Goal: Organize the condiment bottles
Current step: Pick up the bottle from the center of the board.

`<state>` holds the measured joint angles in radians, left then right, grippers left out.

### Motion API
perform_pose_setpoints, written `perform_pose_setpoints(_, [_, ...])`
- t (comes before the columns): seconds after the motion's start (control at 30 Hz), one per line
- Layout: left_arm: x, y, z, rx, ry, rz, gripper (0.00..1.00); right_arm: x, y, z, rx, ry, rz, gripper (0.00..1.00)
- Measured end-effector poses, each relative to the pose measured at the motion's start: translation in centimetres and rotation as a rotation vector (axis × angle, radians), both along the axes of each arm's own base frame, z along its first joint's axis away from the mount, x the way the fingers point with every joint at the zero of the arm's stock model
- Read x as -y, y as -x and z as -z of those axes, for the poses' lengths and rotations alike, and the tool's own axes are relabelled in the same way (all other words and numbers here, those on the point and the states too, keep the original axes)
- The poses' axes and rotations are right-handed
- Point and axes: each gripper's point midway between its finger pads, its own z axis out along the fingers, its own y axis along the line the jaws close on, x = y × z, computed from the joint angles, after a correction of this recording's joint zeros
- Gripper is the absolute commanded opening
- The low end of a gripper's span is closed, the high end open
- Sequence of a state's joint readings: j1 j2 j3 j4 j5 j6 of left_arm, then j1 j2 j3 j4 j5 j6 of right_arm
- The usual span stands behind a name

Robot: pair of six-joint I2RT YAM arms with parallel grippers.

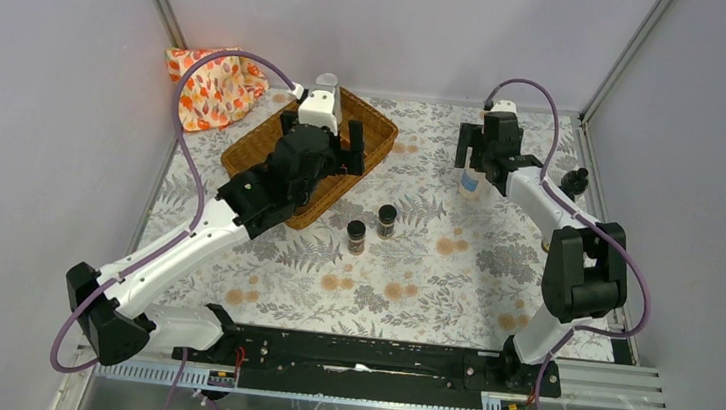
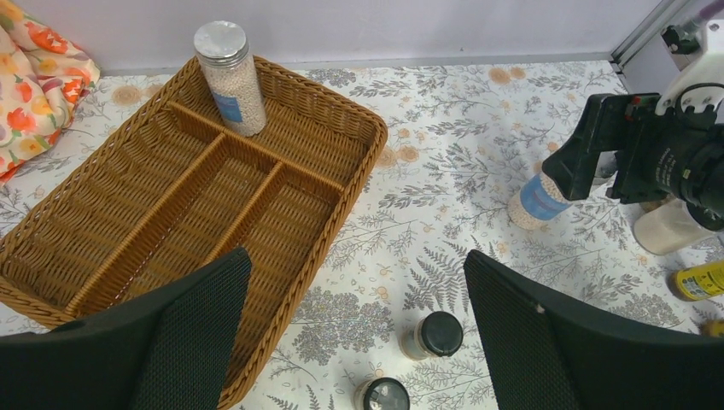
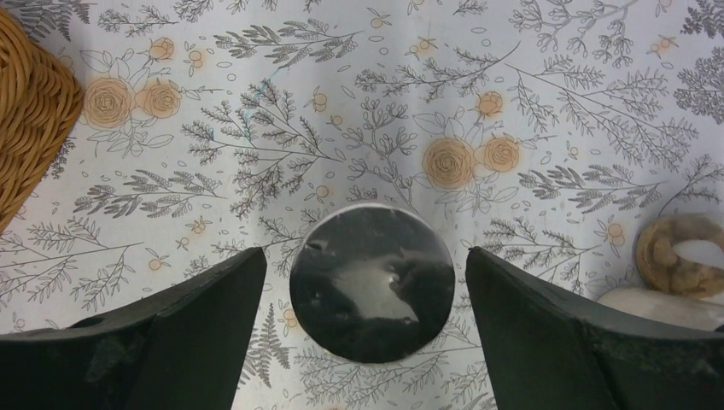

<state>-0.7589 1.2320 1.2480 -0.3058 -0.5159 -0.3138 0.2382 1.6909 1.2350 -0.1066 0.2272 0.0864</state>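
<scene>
Bright, even, soft light surrounds me, and the shadows under my arms are faint. Between the fingers of my right gripper (image 3: 365, 265), the silver jar lid (image 3: 371, 295) mirrors a pale patch of glare. The dark fingers of my left gripper (image 2: 357, 256) loom slightly soft near the lens, while the floral table (image 2: 444, 128) beyond is sharp.

One jar (image 2: 229, 77) stands in the tray's (image 2: 171, 213) far compartment, two spice jars (image 1: 356, 237) right of the tray.

left arm (image 1: 184, 248) stretched forward and inward at full reach, left gripper (image 2: 359, 342) pitched forward-down with jaws wide apart; right arm (image 1: 574, 266) folded sharply at the elbow, right gripper (image 3: 367, 333) slanting downward, jaws likewise spread wide, gripping nothing
</scene>
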Motion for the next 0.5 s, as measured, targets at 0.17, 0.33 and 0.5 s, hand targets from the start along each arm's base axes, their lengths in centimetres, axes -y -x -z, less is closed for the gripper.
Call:
perform_pose_setpoints(0.17, [-0.04,-0.04,0.39,-0.003,-0.020,0.003,0.99,-0.09,-0.95,0.54,-0.005,0.008,-0.004,0.67])
perform_pose_setpoints(0.33, [-0.05,-0.05,0.41,-0.003,-0.024,0.004,0.99,-0.05,-1.07,0.54,-0.007,0.006,0.001,0.30])
perform_pose_setpoints(0.5, [-0.07,-0.05,0.41,-0.003,-0.024,0.004,0.99,-0.02,-1.02,0.56,-0.010,0.002,0.005,0.00])
